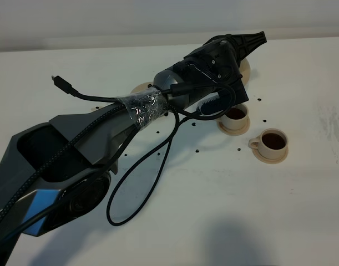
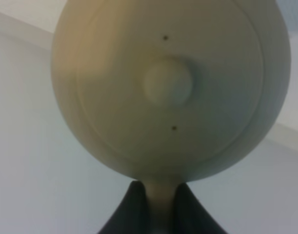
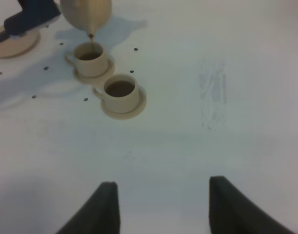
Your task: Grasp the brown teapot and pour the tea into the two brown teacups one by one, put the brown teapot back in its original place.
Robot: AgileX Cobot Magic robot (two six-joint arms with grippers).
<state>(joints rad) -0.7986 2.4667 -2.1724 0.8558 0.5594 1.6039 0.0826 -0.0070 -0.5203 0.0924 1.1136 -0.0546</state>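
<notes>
My left gripper (image 1: pixel 227 66) (image 2: pixel 161 191) is shut on the loop handle of the brown teapot (image 2: pixel 168 83), holding it in the air. In the high view only the teapot's tan edge (image 1: pixel 246 68) shows past the gripper. In the right wrist view the teapot (image 3: pixel 85 10) is tipped spout-down over the farther teacup (image 3: pixel 90 58) (image 1: pixel 234 114), with a thin stream of tea falling into it. The nearer teacup (image 3: pixel 120 92) (image 1: pixel 273 142) holds dark tea. Each cup stands on its small saucer. The wide saucer (image 1: pixel 140 87) (image 3: pixel 14 43) lies bare behind my left arm. My right gripper (image 3: pixel 161 195) is open and empty.
A black cable (image 1: pixel 141 166) loops down from my left arm onto the white table (image 1: pixel 213 210). Small dark specks (image 1: pixel 197 149) dot the table around the cups. A faint grey smear (image 3: pixel 212 97) marks the table to the right of the cups.
</notes>
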